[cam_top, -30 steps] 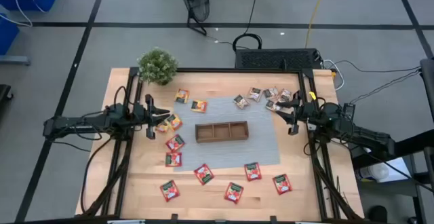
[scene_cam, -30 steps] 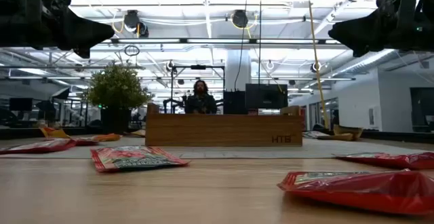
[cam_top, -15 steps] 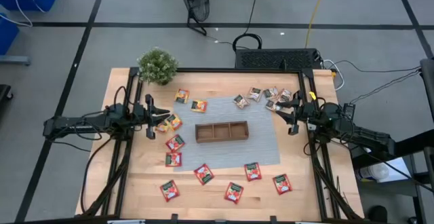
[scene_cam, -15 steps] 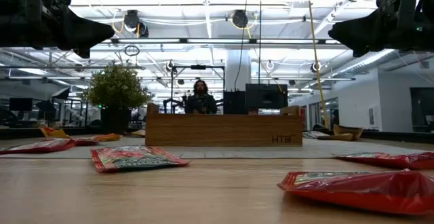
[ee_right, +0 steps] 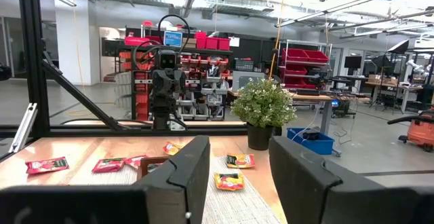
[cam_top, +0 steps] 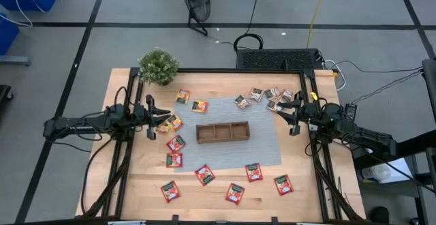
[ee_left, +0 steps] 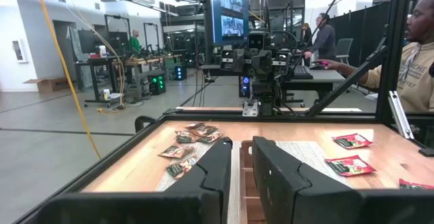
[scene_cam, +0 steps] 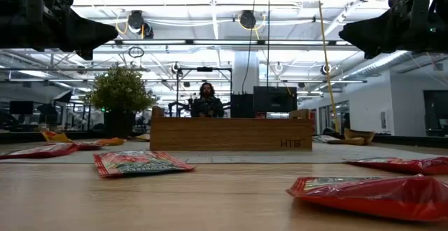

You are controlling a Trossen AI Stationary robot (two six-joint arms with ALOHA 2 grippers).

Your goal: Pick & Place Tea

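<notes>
Small flat tea sachets lie scattered on the table. Several red ones sit toward the near edge, orange-yellow ones toward the far left, and grey-brown ones toward the far right. The three-compartment wooden tray rests on a grey mat in the middle. My left gripper hovers open above the table's left side, beside an orange-yellow sachet, pointing at the tray. My right gripper hovers open at the right side, near the grey-brown sachets. Both are raised well off the table in the low view.
A small green potted plant stands at the far left corner. Dark frame rails run along the table's left and right sides. People sit and stand in the room beyond the table. Bare wood shows between the sachets.
</notes>
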